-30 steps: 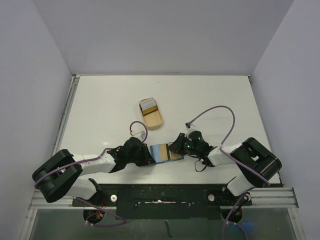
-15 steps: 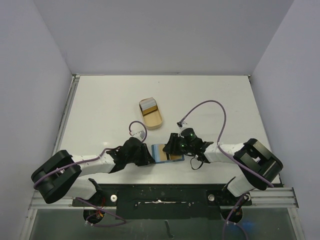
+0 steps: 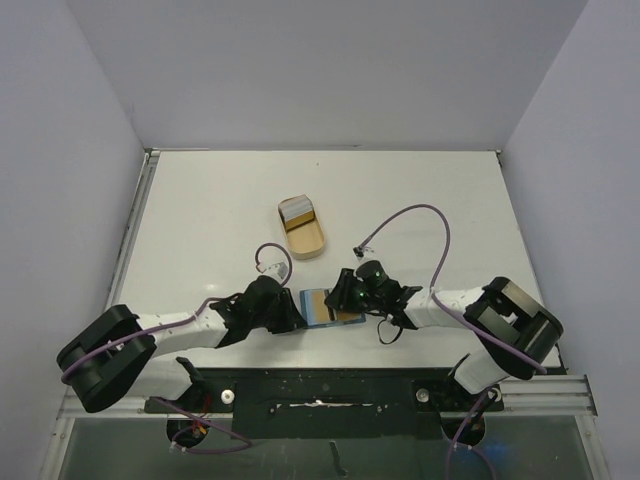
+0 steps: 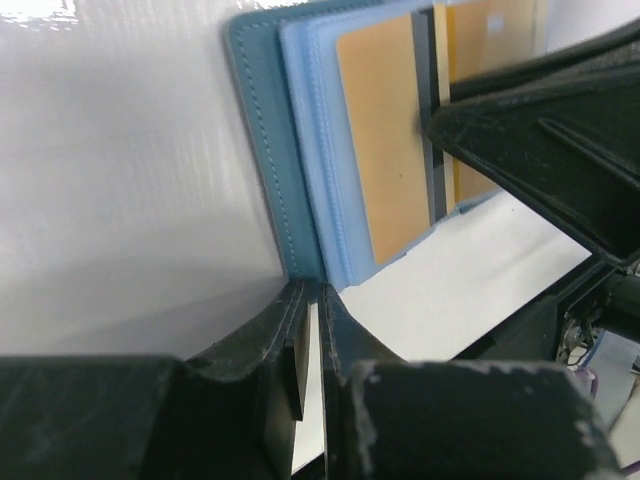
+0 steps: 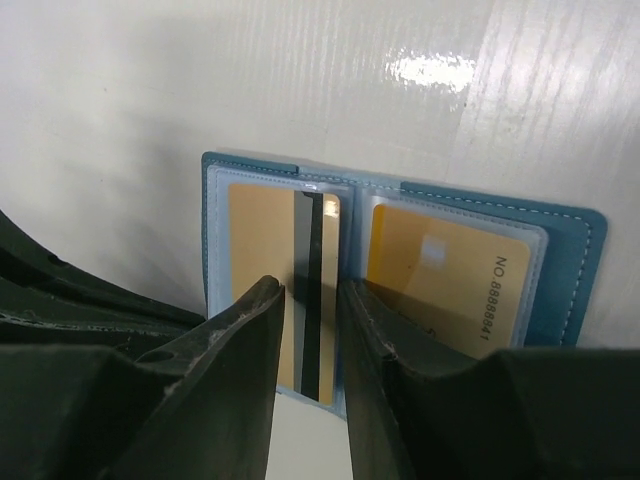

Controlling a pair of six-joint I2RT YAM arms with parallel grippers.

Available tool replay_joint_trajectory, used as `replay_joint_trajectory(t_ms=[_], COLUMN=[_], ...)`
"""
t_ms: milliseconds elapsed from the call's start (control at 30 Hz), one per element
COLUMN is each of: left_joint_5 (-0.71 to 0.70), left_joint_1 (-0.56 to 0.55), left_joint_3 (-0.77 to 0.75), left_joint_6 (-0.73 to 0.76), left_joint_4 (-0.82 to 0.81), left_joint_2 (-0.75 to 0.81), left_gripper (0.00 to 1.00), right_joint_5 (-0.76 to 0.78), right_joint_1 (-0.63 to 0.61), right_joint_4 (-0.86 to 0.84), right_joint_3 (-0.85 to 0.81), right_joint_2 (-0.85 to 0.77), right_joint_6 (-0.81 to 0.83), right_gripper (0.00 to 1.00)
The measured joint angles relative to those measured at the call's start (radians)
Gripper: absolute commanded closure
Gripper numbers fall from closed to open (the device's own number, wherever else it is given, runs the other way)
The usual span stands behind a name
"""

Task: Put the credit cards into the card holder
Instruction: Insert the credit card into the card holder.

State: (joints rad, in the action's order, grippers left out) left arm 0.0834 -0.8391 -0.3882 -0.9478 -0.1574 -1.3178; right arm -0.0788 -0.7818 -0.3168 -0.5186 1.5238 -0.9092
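Top external view: a white, smooth table [image 3: 200,200] sits boxed in by plain pale grey walls [image 3: 330,70] on three sides. Its finish is slightly glossy, and the wrist views catch bright glare patches on it. A black mounting bar [image 3: 320,385] runs along the near edge. Thin purple cables [image 3: 420,215] loop above both white-and-black arms.

Near the table's middle lies an oblong tan tray [image 3: 305,238] with rounded ends. A small stack of credit cards [image 3: 296,210], pale with a dark edge, sits in its far end.

The card holder [image 3: 322,306] lies open and flat near the front edge, between the two arms. It has a teal-blue stitched outer cover, with lighter blue, soft-looking clear pockets inside.

Two flat tan-orange cards show in the pockets. One [image 5: 262,240] has a black stripe down its length. The other [image 5: 440,270] bears a faint chip mark and printed digits.

The left gripper [image 4: 312,300] is clamped on the teal edge of the holder, its hard black fingers [image 4: 285,330] pressed nearly together.

The right gripper [image 5: 310,290] hangs over the striped card with a narrow gap between its jaws. The card lies flat beneath them and is not pinched.
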Motion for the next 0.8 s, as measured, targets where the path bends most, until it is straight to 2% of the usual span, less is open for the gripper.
replay_joint_trajectory(t_ms=[167,467,800], left_joint_5=[-0.044,-0.065,-0.003], left_joint_1=[0.004,0.017,0.029], left_joint_3=[0.000,0.000,0.001], left_joint_6=[0.010,0.008,-0.039], left_joint_4=[0.051,0.096,-0.038], left_joint_2=[0.048,0.132,0.046], left_gripper=[0.91,0.88,0.88], right_joint_5=[0.023,0.045,0.065], right_joint_1=[-0.013,-0.018,-0.041], right_joint_4=[0.088,0.214,0.301], right_joint_3=[0.004,-0.020,-0.076], right_joint_2=[-0.053,-0.095,-0.095], right_joint_6=[-0.027,-0.016,0.028], right_gripper=[0.61,0.57,0.53])
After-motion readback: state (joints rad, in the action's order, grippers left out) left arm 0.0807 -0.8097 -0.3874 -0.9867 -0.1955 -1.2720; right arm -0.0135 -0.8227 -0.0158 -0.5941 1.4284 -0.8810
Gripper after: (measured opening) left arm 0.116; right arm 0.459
